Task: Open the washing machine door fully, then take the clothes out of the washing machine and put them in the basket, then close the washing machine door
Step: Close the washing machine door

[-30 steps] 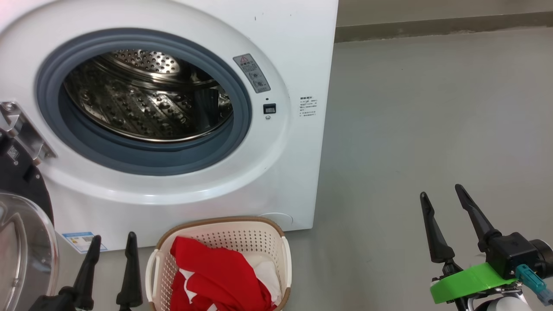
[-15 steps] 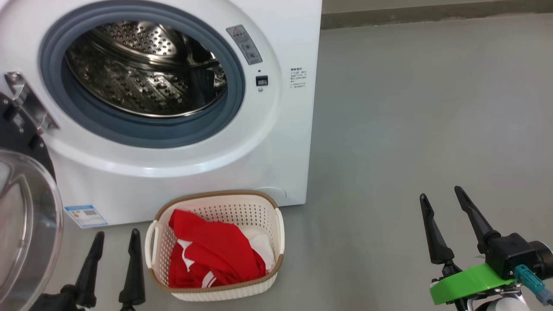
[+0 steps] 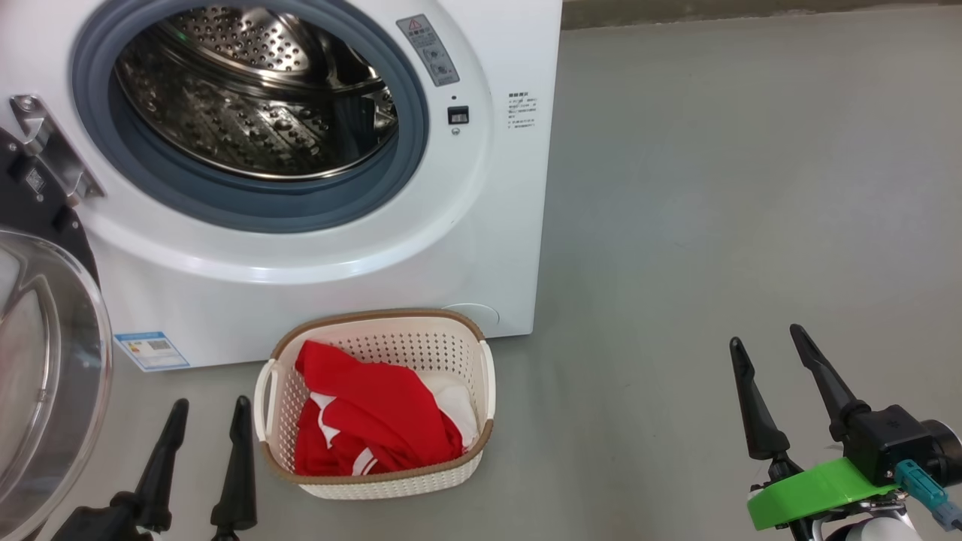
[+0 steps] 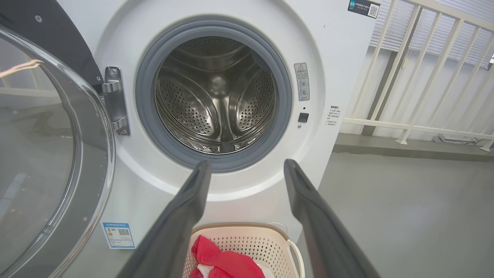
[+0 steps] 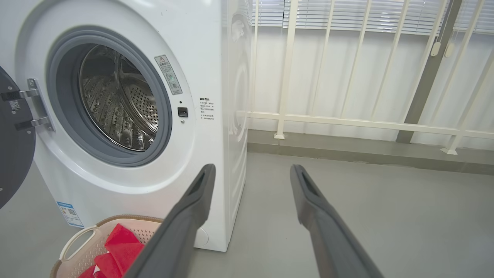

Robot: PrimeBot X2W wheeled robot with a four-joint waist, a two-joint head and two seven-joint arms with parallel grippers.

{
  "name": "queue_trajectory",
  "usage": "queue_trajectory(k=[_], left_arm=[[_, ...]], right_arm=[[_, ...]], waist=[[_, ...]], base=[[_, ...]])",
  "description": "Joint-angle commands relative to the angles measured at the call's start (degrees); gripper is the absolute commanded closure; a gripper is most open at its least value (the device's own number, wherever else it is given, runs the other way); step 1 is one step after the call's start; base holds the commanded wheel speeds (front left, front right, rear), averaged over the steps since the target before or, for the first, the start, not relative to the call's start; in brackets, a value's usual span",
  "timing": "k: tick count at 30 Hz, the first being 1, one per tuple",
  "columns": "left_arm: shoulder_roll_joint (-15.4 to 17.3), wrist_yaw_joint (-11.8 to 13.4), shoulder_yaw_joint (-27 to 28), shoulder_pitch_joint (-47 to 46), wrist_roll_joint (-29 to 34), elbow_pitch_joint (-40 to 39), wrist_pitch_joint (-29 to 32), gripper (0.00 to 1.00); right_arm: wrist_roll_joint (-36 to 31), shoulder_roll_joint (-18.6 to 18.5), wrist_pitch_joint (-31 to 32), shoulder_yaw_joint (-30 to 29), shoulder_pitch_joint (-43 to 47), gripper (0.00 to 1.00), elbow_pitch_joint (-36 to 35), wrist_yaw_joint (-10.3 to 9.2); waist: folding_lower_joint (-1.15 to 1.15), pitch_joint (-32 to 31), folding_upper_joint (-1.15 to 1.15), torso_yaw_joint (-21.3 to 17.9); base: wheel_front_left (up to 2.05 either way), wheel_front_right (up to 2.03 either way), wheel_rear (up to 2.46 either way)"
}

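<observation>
Head: looks down from close above the front of the washing machine [image 3: 301,315]. Left wrist: faces its drum [image 4: 216,104] squarely, low. Right wrist: faces it obliquely from its right. Shared: its front, the basket [image 3: 391,485].

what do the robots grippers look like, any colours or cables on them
Both the left gripper and right gripper have two long, tapering black fingers. The right one's base carries a black block, a bright green band and a teal plug.

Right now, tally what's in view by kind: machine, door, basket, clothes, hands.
washing machine: 1
washing machine door: 1
basket: 1
clothes: 1 red-and-white heap, garment count unclear
hands: 2, left hand and right hand
Total: 6
</observation>
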Motion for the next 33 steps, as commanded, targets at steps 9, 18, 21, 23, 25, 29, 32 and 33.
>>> queue_trajectory(k=[9,18,21,23,25,29,32,33], left_arm=[[1.28,2.02,2.19,-2.91,0.77,-1.22,0.02,0.0],[0.59,4.27,3.09,-3.37,0.64,-2.1,-0.25,0.0],[0.25,4.96,3.5,-3.18,0.27,-2.3,-0.35,0.0],[0.16,5.51,3.65,-2.93,0.37,-2.19,-0.38,0.0],[0.15,5.92,3.55,-2.77,0.65,-2.2,-0.37,0.0],[0.33,6.34,3.07,-2.46,1.22,-2.64,-0.1,0.0],[0.5,6.74,2.92,-1.98,1.46,-3.15,0.42,0.0],[0.5,6.9,2.85,-1.83,1.54,-3.37,0.6,0.0]], right_arm=[[0.36,-0.33,-0.36,1.68,-1.93,0.0,-1.63,0.36],[-0.06,-0.33,-0.36,2.24,-2.59,0.0,-2.47,0.36],[-0.14,-0.33,-0.36,2.51,-2.57,0.0,-2.33,0.36],[-0.1,-0.33,-0.36,2.77,-2.51,0.0,-2.12,0.36],[-0.14,-0.33,-0.36,3.19,-2.59,0.0,-2.01,0.36],[-0.35,-0.33,-0.36,4.01,-2.9,0.0,-1.81,0.36],[-0.43,-0.33,-0.36,4.45,-2.96,0.0,-1.86,0.36],[-0.48,-0.33,-0.36,4.52,-2.93,0.0,-1.9,0.36]], waist=[[0.0,1.27,0.0,2.4],[0.0,1.82,0.0,7.11],[0.0,1.34,0.0,9.37],[0.0,0.87,0.0,10.99],[0.0,0.55,0.0,12.66],[0.0,-0.19,0.0,16.23],[0.0,-0.88,0.0,18.75],[0.0,-1.11,0.0,19.56]], base=[[0.0,0.0,0.0],[0.0,0.0,0.0],[0.0,0.0,0.0],[0.0,0.0,0.0],[0.0,0.0,0.0],[0.0,0.0,0.0],[0.0,0.0,0.0],[0.0,0.0,0.0]])
